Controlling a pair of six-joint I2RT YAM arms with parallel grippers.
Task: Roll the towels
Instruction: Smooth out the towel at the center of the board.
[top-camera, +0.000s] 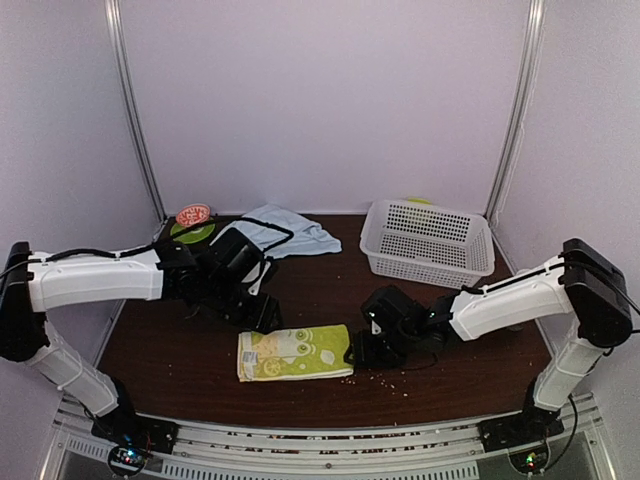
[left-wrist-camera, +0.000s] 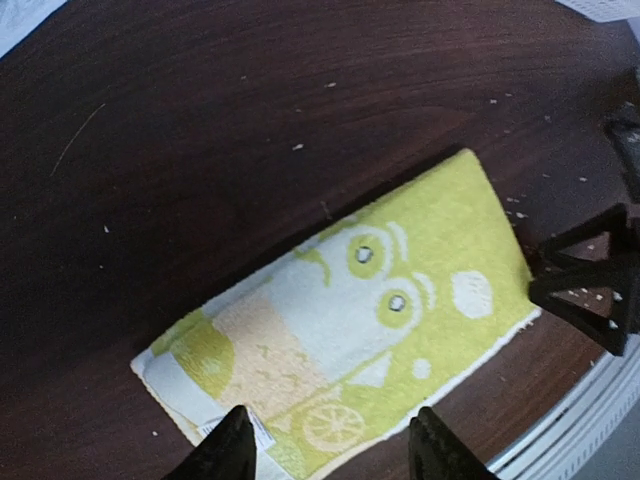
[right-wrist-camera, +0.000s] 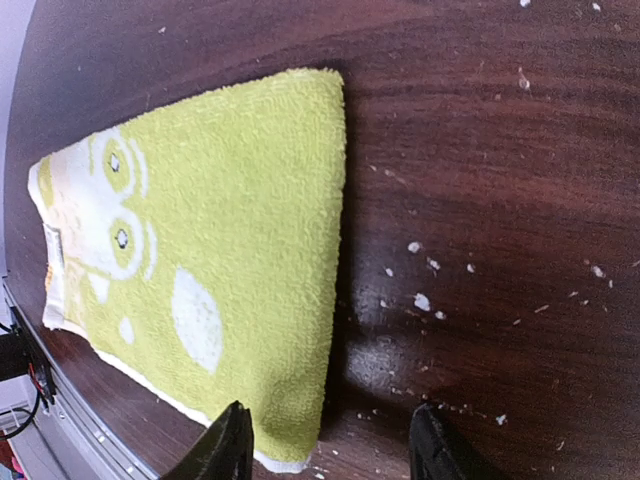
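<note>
green towel (top-camera: 295, 353): flat at the near edge of the table (top-camera: 330, 290), between the two hands. blue towel (top-camera: 285, 232): crumpled at the far side, left of the white basket (top-camera: 428, 240). left hand (left-wrist-camera: 335, 450), right hand (right-wrist-camera: 335, 450): fingers wide apart, gripping nothing.

- Counter (top-camera: 320, 295): dark brown wood grain, glossy.
- Lime-green towel (top-camera: 295, 353): lies flat as a long rectangle with its white printed figures up, near the front edge.
- Pale-blue towel (top-camera: 290, 230): loosely rumpled, at the back, left of centre.
- White perforated basket (top-camera: 425, 268): back right, close beside the pale-blue towel.
- Green disc (top-camera: 188, 232): back left corner, near the pale-blue towel.
- White crumbs (right-wrist-camera: 421, 301): scattered, mostly beside the lime-green towel's right end.
</note>
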